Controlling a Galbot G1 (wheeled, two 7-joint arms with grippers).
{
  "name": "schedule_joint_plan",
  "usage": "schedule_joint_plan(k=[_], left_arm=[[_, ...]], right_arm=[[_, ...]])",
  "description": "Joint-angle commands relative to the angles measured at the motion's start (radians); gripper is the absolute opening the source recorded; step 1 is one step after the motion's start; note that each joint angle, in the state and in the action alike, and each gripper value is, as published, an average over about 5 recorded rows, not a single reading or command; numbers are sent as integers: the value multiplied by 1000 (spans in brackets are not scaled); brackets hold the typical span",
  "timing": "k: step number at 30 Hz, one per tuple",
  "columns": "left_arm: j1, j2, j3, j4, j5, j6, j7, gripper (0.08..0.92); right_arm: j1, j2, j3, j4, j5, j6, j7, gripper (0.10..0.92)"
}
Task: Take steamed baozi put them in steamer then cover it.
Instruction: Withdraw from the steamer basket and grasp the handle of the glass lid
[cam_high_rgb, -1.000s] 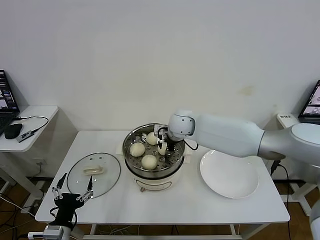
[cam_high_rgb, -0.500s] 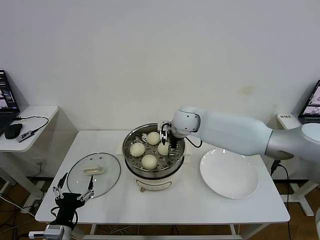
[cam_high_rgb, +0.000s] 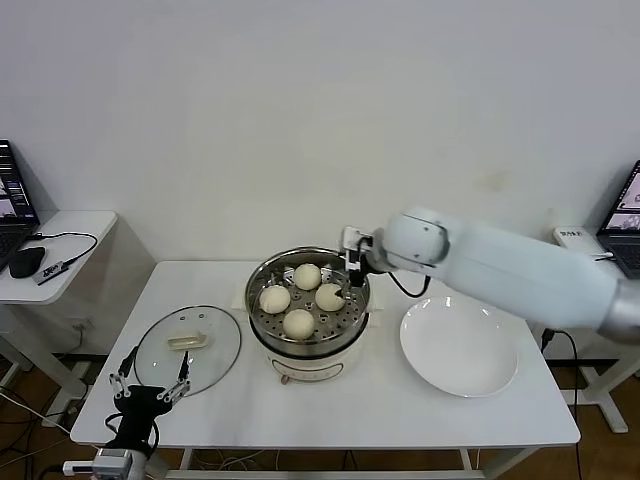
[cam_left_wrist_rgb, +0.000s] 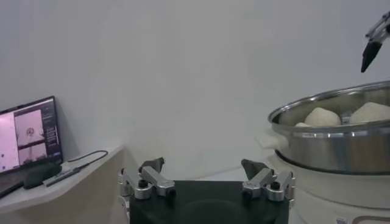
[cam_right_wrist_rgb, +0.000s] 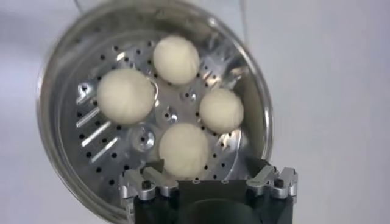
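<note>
Steel steamer (cam_right_wrist_rgb: 61, 152) floor perforations show from the head and the right wrist.

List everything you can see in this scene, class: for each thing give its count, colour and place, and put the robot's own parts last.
steamed baozi: four, cream-white, all inside the steamer basket.
steamer: one, shiny steel basket on a cream-white pot body, middle of the table.
cover: one, clear glass with a beige handle, flat on the table to the steamer's left.
plate: one, white, empty, on the table to the steamer's right.
table: one, white, bearing all of the above.
side tables: two, white, far right with a laptop and far left, with a laptop and a cable.
left end effector: one, black, open, above the table's front-left edge near the cover.
right end effector: one, black-tipped on a white arm, open, above the steamer's back-right rim.
</note>
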Motion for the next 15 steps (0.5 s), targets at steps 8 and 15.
schedule_joint_plan(k=[8, 15], left_arm=[[-13, -25, 9, 45, 38, -3, -40, 823], [-26, -44, 21, 69, 138, -33, -99, 823]], right_arm=[[-1256, -45, 1207, 196, -207, 589, 396, 823], [-1556, 324, 1596, 176, -350, 758, 233, 823]])
